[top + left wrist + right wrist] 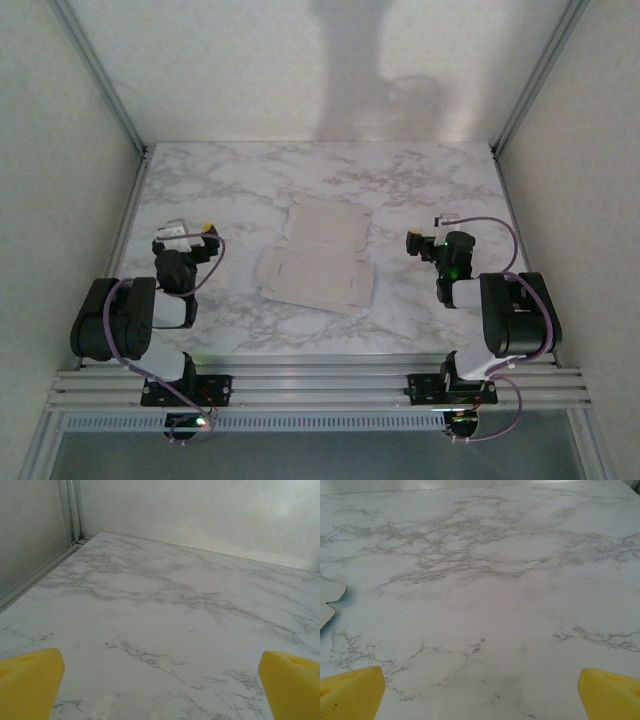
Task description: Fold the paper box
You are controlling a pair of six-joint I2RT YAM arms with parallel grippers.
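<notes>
Two tools stood wide open and empty. The left tool (197,237) sat near the left edge of the white, grey-veined marble-patterned surface (420,180), and the right tool (424,244) sat near its right edge. Both were well apart from the paper box (318,255), a flat, off-white blank of thin creased cardboard with flaps. It lay unfolded at roughly the middle of the surface, between the two arms and turned slightly askew. In the right wrist view one rounded flap corner of it showed at the far left, pressed close to the surface. No fold looked started, so the whole task seemed to lie ahead. The main risk appeared to be the blank's flatness on such a smooth top: a yellow fingertip coming down on an edge would likely push the sheet along rather than get under it. If one tool lifted a flap while the other did not pin the base, the blank could skate or spin out of reach. A pinch away from a scored line might bend the card in the wrong place. A raised flap left unheld might spring back flat.
</notes>
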